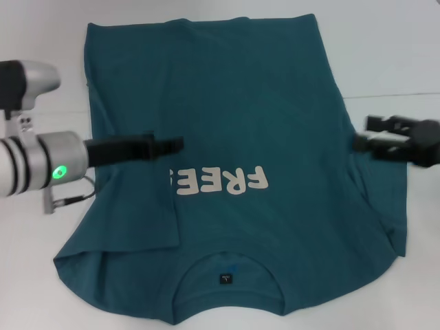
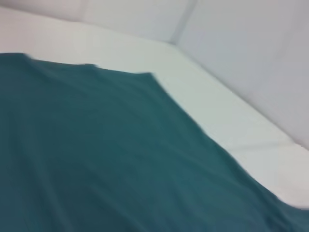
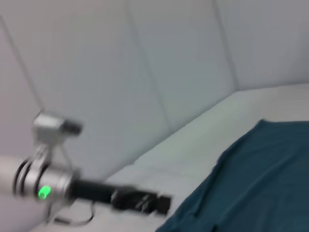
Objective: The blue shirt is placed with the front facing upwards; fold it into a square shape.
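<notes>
— While it lay flat on the white table (image 1: 385, 41), how did the blue shirt (image 1: 275, 117) look?
— Soft cotton, left side folded inward. Left gripper (image 1: 175, 145) reached across it; right gripper (image 1: 359, 142) hovered at its edge. Jaws: left cannot tell, right open.

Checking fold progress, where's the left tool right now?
In the head view, the left tool reaches in from the left over the shirt, just above the folded sleeve.

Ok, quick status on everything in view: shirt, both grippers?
blue shirt: front up on the table, its left side folded in over the print's edge, right sleeve still out.
left gripper: above the folded left side, by the lettering.
right gripper: at the shirt's right edge.
</notes>
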